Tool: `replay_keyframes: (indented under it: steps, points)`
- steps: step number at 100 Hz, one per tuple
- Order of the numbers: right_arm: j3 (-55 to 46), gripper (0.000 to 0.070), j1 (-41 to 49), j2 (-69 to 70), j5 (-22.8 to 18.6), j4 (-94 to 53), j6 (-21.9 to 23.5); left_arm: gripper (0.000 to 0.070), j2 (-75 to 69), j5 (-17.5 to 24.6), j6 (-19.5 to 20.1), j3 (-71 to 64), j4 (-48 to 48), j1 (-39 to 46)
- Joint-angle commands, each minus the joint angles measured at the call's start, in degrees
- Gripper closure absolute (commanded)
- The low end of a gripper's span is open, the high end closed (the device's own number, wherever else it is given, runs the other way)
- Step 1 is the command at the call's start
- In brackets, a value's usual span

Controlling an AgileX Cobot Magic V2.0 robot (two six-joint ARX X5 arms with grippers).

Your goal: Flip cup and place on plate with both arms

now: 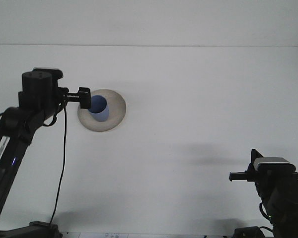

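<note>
A blue cup (99,108) stands upright, mouth up, on the round beige plate (115,106) at the left of the white table. My left gripper (85,98) hangs just left of the cup at the plate's left rim. It is open, holds nothing, and is clear of the cup. My right gripper (237,176) rests low at the bottom right, far from the plate and pointing forward, with nothing seen in it.
The left arm (20,129) rises from the bottom left corner, and a black cable (62,163) hangs from its wrist. White table surface (198,99) stretches from the plate to the right arm.
</note>
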Motion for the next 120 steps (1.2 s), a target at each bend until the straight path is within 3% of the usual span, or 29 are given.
replay_keyframes:
  steps: [1,21,26,32,43,47,120]
  points:
    - [0.5,0.0700,0.0,0.2,0.0,0.8,0.6,0.0000,-5.4,-1.6,-0.6,-6.0,3.7,-0.5]
    - [0.5,0.0700,0.0,0.2,0.0,1.0,0.6,0.0001,-24.6,-3.1,-1.7,-27.4,12.7,-0.5]
    - [0.5,0.0700,0.0,0.1,0.0,1.2,0.6,0.0040,-28.5,-3.1,-2.2,-31.5,13.4,-0.5]
    - [0.5,0.0700,0.0,0.2,0.0,1.4,0.6,0.0173,-32.7,-3.1,-3.0,-35.7,13.4,-0.5]
    - [0.5,0.0700,0.0,0.1,0.0,1.9,0.6,0.0586,-38.8,-3.1,-4.3,-41.0,13.3,-0.5]
    - [0.5,0.0700,0.0,0.1,0.0,1.9,0.6,0.0700,-40.5,-3.1,-4.5,-42.1,13.3,-0.5]
    - [0.5,0.0700,0.0,0.1,0.0,1.9,0.6,0.0688,-51.6,-3.1,-4.2,-42.8,14.4,-0.5]
